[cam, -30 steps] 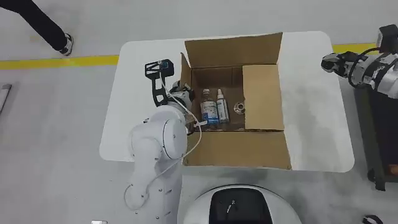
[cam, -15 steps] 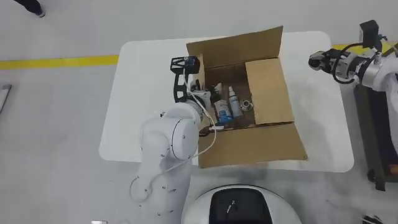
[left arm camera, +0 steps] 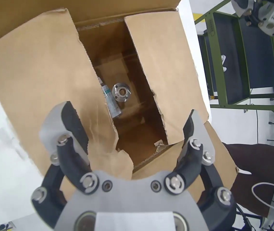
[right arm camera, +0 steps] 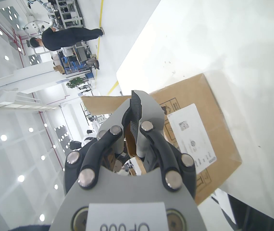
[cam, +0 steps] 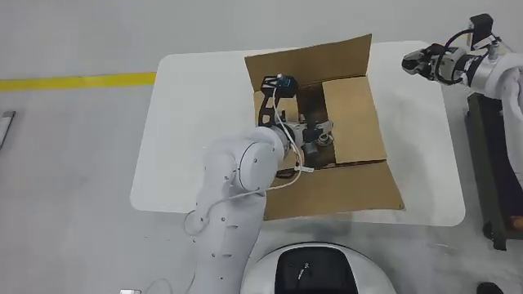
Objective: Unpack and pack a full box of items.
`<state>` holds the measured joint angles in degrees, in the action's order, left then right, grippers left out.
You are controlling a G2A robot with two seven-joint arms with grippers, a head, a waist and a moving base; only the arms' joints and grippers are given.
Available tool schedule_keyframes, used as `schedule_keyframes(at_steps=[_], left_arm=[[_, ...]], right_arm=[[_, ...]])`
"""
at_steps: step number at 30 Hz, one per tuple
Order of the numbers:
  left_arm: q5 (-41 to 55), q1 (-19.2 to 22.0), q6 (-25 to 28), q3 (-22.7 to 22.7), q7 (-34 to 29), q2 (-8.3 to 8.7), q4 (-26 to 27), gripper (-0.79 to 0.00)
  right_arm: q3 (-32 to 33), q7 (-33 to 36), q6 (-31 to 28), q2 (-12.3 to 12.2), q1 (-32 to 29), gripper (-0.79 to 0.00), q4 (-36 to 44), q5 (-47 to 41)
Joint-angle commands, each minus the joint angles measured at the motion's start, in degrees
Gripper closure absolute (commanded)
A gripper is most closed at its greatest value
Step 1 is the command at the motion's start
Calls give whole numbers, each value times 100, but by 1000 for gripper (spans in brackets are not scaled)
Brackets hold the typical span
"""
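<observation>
Top view findings, nearest first. You have a brown cardboard box (cam: 343, 188) standing on the white rounded table (cam: 188, 131), its near flap folded outward toward the robot. Its right flap lies inward over part of the opening.

Your left gripper (cam: 315, 133) hangs above the open middle of the box. In the left wrist view this gripper (left arm camera: 129, 111) is released, the two black-padded fingers (left arm camera: 71, 118) spread wide with nothing between them.

On the box floor below it lies a small round silver metal flange (left arm camera: 121, 92) with a central hole. Just beside it to the left lies a small clear bottle with a teal label (left arm camera: 110, 99), partly hidden under the torn left flap. Whether the two touch cannot be told.

The far flap stands open.

Farthest, above the table's far right corner, your right gripper (cam: 409, 63) sits right of the box and clear of it. In the right wrist view this gripper (right arm camera: 135, 102) is clenched and empty.
</observation>
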<state>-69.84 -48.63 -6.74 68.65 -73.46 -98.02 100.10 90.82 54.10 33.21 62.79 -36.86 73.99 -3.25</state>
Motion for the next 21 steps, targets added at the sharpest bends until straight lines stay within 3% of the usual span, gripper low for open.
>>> schedule_keyframes(at_steps=[1, 12, 21], left_arm=[[70, 18, 11, 14, -11, 9, -76, -785], [-77, -41, -66, 109, -69, 94, -311, -785], [-79, -59, -140, 203, -86, 153, -187, -785]], right_arm=[[-235, -70, 29, 32, 311, 0, -255, -78], [-1423, -265, -26, 261, 1798, 0, -1756, -256], [-2204, 701, -782, 365, 2503, 0, -2634, -33]])
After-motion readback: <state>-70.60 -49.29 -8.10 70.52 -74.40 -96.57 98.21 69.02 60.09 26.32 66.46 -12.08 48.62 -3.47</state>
